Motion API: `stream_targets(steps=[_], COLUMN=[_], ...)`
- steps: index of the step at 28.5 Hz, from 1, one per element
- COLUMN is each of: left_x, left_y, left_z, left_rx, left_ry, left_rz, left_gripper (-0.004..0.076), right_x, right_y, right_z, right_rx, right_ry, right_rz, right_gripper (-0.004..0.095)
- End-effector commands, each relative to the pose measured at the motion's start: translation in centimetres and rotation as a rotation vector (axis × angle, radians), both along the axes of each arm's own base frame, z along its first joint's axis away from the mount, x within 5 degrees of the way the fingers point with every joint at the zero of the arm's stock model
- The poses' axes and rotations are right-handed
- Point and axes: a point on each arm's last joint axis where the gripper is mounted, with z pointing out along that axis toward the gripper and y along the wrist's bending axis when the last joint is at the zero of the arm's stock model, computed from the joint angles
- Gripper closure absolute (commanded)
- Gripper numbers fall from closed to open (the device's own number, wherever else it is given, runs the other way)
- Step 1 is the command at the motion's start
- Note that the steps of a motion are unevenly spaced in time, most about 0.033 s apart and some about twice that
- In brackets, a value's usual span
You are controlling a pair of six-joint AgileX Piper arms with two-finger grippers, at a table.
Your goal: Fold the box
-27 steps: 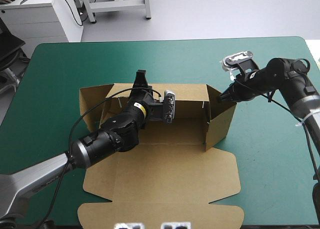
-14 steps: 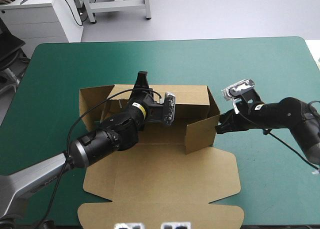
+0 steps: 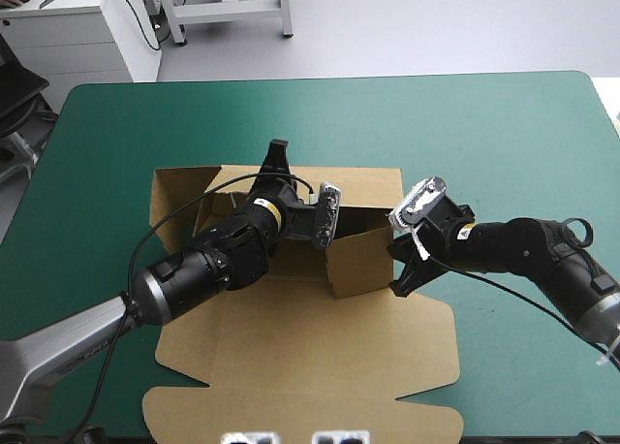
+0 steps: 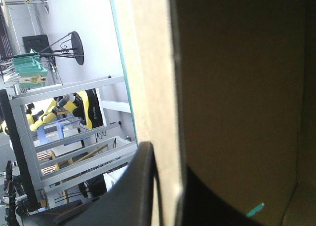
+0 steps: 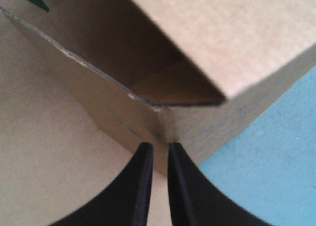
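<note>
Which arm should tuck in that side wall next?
The right one, probably. The right pincer sits right at the box's folded-in side wall, while the left pincer is busy clamping the back wall upright.

left gripper [image 3: 276, 166] inner finger lost in box [image 4: 237, 88] shadow, seemingly pinching wall

Left hand [image 3: 275, 159] reaches far forward, right hand [image 5: 158, 146] angles inward, both pinched nearly closed.
</note>
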Motion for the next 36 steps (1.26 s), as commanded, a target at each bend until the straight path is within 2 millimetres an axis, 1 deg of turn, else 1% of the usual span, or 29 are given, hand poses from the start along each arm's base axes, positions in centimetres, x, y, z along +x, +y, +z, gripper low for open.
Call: stream_targets(steps=[1, 2, 3, 4, 7, 9, 11, 15, 17, 19, 22, 26, 31, 36], left_x=[-0.5, -0.5, -0.5, -0.6, -0.7, -0.9, -1.0, -1.0, -0.8, -0.4, 0.8, 1.9, 2.1, 1.8], left_y=[0.2, 0.3, 0.3, 0.3, 0.3, 0.2, 0.1, 0.0, -0.2, -0.6, -1.3, -1.9, -2.1, -1.6], left_z=[0.5, 0.5, 0.5, 0.4, 0.3, 0.1, -0.1, -0.3, -0.7, -1.3, -1.9, -1.7, -0.5, 0.3], left_rx=[-0.028, -0.027, -0.021, -0.011, -0.015, -0.014, -0.009, -0.003, -0.005, -0.004, -0.030, -0.063, -0.113, -0.131], left_ry=[0.039, 0.041, 0.043, 0.046, 0.072, 0.099, 0.118, 0.128, 0.133, 0.143, 0.101, 0.076, 0.060, 0.069], left_rz=[0.026, 0.028, 0.030, 0.024, 0.022, 0.009, -0.006, -0.010, 0.004, 0.021, 0.098, 0.175, 0.197, 0.220], left_gripper=[0.0732, 0.0732, 0.0732, 0.0732, 0.0732, 0.0732, 0.0732, 0.0732, 0.0732, 0.0732, 0.0732, 0.0732, 0.0732, 0.0732], right_x=[-0.6, -0.6, -0.3, -0.1, -0.1, 0.0, 0.2, 0.4, 0.7, 1.1, 1.5, 2.2, 3.2, 4.3], right_y=[0.2, 0.1, -0.1, -0.2, -0.2, -0.2, -0.2, -0.1, -0.1, -0.1, -0.1, -0.2, -0.2, 0.1], right_z=[2.1, 2.1, 2.2, 2.2, 2.2, 2.3, 2.4, 2.2, 1.9, 1.5, 1.2, 1.3, 1.4, 0.1], right_rx=[0.016, -0.003, -0.019, -0.016, 0.006, 0.021, 0.055, 0.066, 0.068, 0.070, 0.077, 0.102, 0.121, 0.092], right_ry=[-0.035, -0.046, -0.068, -0.067, -0.054, -0.057, -0.041, -0.029, -0.030, -0.040, -0.064, -0.137, -0.211, -0.192], right_rz=[0.041, 0.044, 0.018, -0.001, -0.034, -0.055, -0.098, -0.117, -0.128, -0.141, -0.164, -0.208, -0.246, -0.247], right_gripper=[0.0553, 0.0481, 0.0429, 0.0426, 0.0430, 0.0469, 0.0470, 0.0490, 0.0523, 0.0532, 0.0532, 0.0532, 0.0531, 0.0530])
